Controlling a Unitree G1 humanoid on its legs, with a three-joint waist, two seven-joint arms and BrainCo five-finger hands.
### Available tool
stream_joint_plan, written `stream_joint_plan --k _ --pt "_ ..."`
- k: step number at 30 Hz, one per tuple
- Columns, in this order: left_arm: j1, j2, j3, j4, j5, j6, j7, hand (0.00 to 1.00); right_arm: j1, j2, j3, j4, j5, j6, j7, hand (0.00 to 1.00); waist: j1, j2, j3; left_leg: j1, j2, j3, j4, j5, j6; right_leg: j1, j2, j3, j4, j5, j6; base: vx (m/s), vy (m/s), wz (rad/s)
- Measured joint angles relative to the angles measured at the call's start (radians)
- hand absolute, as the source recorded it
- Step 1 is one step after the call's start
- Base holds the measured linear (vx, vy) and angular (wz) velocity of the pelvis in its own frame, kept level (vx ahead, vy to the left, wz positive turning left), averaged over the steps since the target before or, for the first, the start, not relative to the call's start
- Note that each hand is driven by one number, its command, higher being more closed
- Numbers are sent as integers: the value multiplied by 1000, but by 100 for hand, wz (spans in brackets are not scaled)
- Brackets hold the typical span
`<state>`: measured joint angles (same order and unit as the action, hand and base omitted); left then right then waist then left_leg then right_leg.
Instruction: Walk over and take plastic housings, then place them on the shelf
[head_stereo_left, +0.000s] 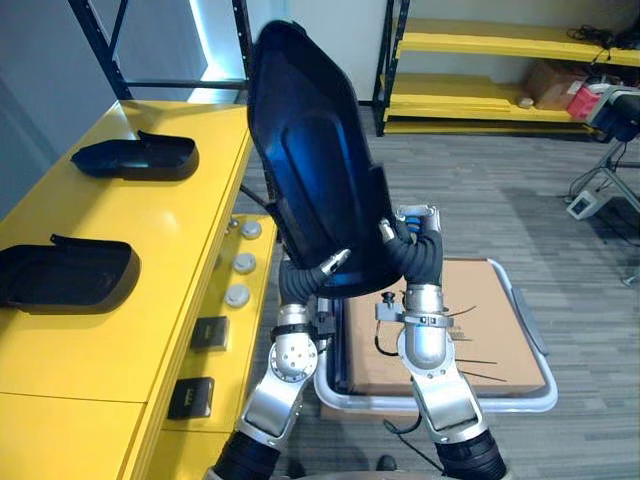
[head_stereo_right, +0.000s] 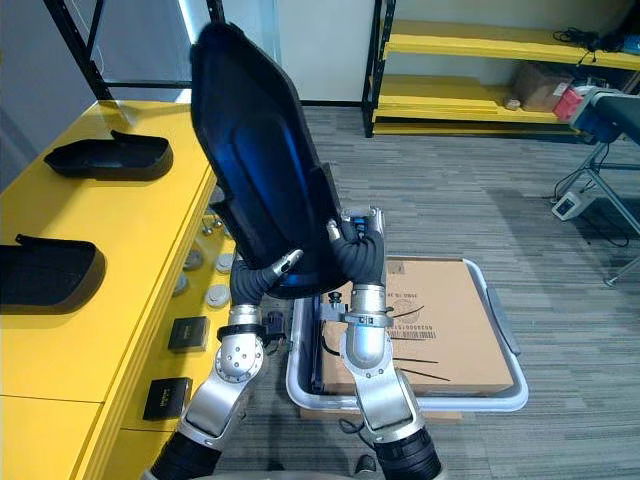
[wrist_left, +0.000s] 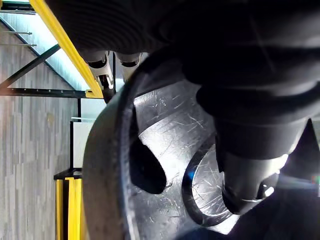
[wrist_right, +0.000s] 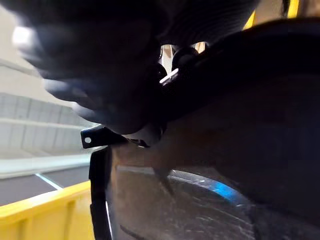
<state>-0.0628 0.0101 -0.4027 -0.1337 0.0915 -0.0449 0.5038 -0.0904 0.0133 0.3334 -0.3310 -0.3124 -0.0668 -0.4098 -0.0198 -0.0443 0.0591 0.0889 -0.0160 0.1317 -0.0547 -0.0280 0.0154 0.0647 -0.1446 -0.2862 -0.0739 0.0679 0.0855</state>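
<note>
And the housing (head_stereo_left: 310, 170) is up. It's a big black shell, standing nearly upright with its hollow side facing the robot, in the air between the shelf and the cart. Both hands have it by the bottom end. The left hand (head_stereo_left: 305, 280) is at the lower left edge. In its wrist view the thumb (wrist_left: 250, 165) presses the scratched inner face and the fingers (wrist_left: 102, 70) reach past the rim to the back, so it's a pinch. The right hand (head_stereo_left: 410, 255) clamps the lower right edge, its thumb laid on the inside. Its own wrist view is dark, but the fingers look wrapped round the rim.

To the robot's left, the yellow shelf (head_stereo_left: 150, 320) carries a second housing (head_stereo_left: 65, 275) close in and a third housing (head_stereo_left: 135, 157) further back. Both lie flat and well apart. Below the raised shell sits a cardboard box (head_stereo_left: 480, 330) inside a pale-railed cart (head_stereo_left: 440, 403). Across the grey floor there's a rack (head_stereo_left: 480, 45) with yellow boards.
</note>
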Motion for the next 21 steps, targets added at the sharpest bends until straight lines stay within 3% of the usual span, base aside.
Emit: stream_joint_plan --k 1,2,5,8,15,18,21 --pt "0 0 -1 0 -1 0 0 100 0 -4 0 0 6 0 0 100 -1 0 0 0 0 0 0 0 0 0 0 0 0 0 0 -46 -14 -1" --pt "0 1 -3 0 -2 0 0 100 0 -14 1 0 22 0 1 0 -3 0 -2 0 0 1 0 0 0 0 0 1 0 0 0 -43 -16 -1" --pt "0 4 -7 0 -12 0 1 100 0 -35 3 0 58 -10 3 0 -15 3 -10 0 0 1 0 0 0 -1 0 1 0 0 0 -40 -19 0" --pt "0 10 -6 0 -21 0 1 100 1 -67 8 0 102 -49 25 0 -21 4 -18 1 0 4 0 0 0 -1 1 4 0 0 0 -13 -6 -2" --pt "1 20 21 -2 -20 1 -26 100 1 -193 -8 -10 169 -110 128 0 -19 5 -20 3 1 6 0 0 0 1 1 6 0 2 -1 -47 -18 -1" --pt "4 23 39 -25 -18 0 -51 100 3 -233 -64 -59 221 -130 176 0 -19 5 -20 4 1 6 0 0 0 1 1 7 1 2 -1 -29 -12 0" --pt "28 22 66 -52 -2 -2 -76 100 3 -228 -200 -130 297 -182 199 0 -21 6 -21 7 1 8 -4 0 0 1 2 9 1 2 -1 0 0 0"
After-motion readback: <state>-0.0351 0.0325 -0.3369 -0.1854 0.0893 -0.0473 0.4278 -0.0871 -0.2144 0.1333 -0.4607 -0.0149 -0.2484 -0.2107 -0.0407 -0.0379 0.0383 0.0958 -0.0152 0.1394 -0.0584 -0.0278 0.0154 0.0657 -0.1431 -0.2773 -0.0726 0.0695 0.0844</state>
